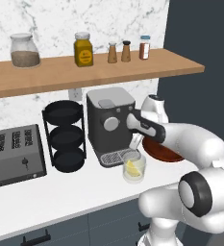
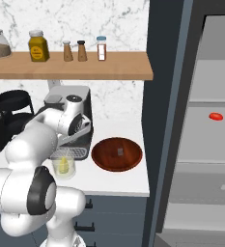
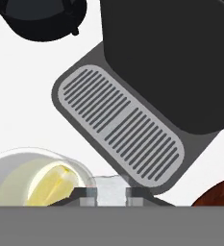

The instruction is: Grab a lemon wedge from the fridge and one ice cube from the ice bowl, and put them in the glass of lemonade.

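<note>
A white counter point(image 1: 46, 202) runs under a marble wall and a wooden shelf of jars, with a toaster, a black stack of round trays and a dark coffee machine point(image 1: 111, 122) along the back; the open fridge point(image 2: 215, 144) stands to one side.

The lemon wedge point(image 1: 131, 168) already sits in the glass of lemonade point(image 1: 134, 168), so that half of the task looks done. What remains is the ice. In the hand view a small pale, translucent block, apparently the ice cube point(image 3: 108, 191), sits between the two fingertips of the claw point(image 3: 109, 193), whose jaws are drawn nearly together, clamped on it as far as can be judged. The right base view shows one greyish cube left lying in the ice bowl point(image 2: 100, 161).

The claw point(image 1: 136, 140) hangs over the drip grate of the coffee machine, just beside the glass. In the hand view the glass lies to the claw's lower left, its rim just beside the nearer fingertip, with the yellow wedge visible inside. The brown bowl lies on the claw's other side, near its lower right. The cube appears to be beside the rim rather than over the opening, so a short shift toward the glass seems needed before letting go.
</note>
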Available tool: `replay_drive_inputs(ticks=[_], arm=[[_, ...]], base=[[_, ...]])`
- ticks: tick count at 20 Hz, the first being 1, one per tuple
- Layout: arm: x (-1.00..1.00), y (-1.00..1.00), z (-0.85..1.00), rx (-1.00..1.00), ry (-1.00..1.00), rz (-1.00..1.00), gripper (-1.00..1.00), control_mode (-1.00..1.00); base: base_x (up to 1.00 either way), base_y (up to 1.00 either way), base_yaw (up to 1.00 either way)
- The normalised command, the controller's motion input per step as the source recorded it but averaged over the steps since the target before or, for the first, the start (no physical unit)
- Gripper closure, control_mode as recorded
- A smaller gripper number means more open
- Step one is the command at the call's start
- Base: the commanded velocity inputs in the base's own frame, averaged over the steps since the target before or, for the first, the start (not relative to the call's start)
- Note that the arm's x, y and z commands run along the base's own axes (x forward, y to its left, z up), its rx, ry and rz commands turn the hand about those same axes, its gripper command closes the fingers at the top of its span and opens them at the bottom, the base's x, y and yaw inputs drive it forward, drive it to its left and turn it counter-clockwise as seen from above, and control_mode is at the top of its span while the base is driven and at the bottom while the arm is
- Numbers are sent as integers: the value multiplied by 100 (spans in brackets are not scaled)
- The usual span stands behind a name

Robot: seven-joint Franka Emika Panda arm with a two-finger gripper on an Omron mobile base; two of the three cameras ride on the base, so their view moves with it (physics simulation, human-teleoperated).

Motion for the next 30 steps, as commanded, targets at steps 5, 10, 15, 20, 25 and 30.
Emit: replay_drive_inputs(ticks=[5, 10, 15, 20, 25, 30], arm=[[-2, -1, -16, 0, 0, -1, 100, -100], [-8, 3, 0, 0, 0, 0, 100, -100], [-5, 5, 0, 0, 0, 0, 100, -100], [-1, 1, 0, 0, 0, 0, 100, -100], [-8, 11, 0, 0, 0, 2, 100, -100], [-27, 41, 0, 0, 0, 7, 100, -100]], base=[[0, 0, 0], [0, 0, 0], [0, 0, 0], [0, 0, 0], [0, 0, 0], [0, 0, 0]])
